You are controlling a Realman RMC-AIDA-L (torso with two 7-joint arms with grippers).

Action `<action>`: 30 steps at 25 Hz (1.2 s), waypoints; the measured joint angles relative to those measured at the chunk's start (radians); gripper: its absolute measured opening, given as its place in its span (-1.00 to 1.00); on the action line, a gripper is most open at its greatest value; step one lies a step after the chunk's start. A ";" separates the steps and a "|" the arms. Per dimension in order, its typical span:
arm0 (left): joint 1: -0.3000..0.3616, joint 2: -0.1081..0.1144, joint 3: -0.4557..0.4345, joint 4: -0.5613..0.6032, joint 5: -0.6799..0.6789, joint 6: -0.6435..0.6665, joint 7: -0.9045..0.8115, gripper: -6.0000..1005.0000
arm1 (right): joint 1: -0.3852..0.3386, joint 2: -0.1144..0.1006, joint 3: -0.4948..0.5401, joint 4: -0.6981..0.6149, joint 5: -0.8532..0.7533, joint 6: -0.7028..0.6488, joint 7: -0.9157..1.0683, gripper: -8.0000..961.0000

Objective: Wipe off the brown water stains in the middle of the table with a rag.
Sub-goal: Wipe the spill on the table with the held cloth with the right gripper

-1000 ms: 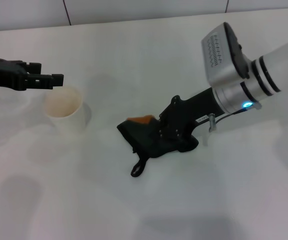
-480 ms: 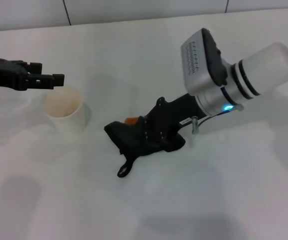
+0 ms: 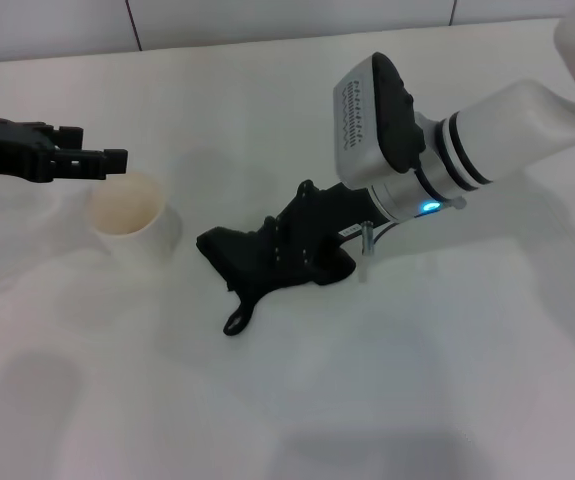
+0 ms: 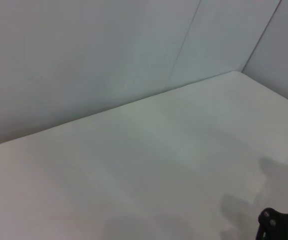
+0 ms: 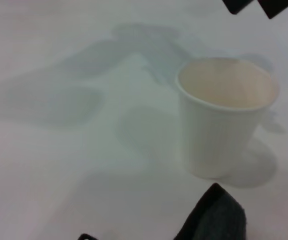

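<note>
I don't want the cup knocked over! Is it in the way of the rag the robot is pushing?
Not right now. The right pincer presses the rag on the table, and the cup stands apart, toward the robot's left. Bare table lies between them.

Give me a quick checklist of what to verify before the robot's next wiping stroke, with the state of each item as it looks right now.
1. Rag is on the table: ok.
2. Right gripper pressed onto the rag: ok.
3. Brown stain gone: cannot tell, the rag covers that spot.
4. Cup upright, apart from the rag: ok.
5. Left gripper out of the wiping path, above the cup: ok.
</note>
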State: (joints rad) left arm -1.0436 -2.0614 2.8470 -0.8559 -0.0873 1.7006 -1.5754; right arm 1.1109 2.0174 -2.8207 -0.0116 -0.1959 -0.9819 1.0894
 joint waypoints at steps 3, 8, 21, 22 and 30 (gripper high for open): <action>0.002 0.001 0.000 0.000 0.001 0.000 0.000 0.75 | 0.006 -0.001 0.001 -0.002 0.000 0.027 0.011 -0.79; 0.001 0.001 0.000 0.000 0.012 -0.001 -0.001 0.75 | 0.018 -0.001 0.001 -0.003 0.001 0.072 0.048 -0.79; 0.003 0.002 0.000 -0.001 0.015 -0.001 -0.008 0.75 | 0.024 -0.010 0.014 0.009 0.010 0.106 0.104 -0.79; 0.003 0.002 0.000 -0.001 0.015 -0.001 -0.008 0.75 | 0.025 -0.012 0.015 0.010 0.010 0.098 0.104 -0.79; 0.001 0.000 0.000 -0.009 0.019 0.001 -0.011 0.75 | 0.020 -0.010 0.004 0.068 -0.002 -0.058 0.104 -0.79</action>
State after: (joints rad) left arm -1.0422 -2.0613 2.8470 -0.8652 -0.0685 1.7011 -1.5861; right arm 1.1310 2.0074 -2.8164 0.0562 -0.1979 -1.0396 1.1938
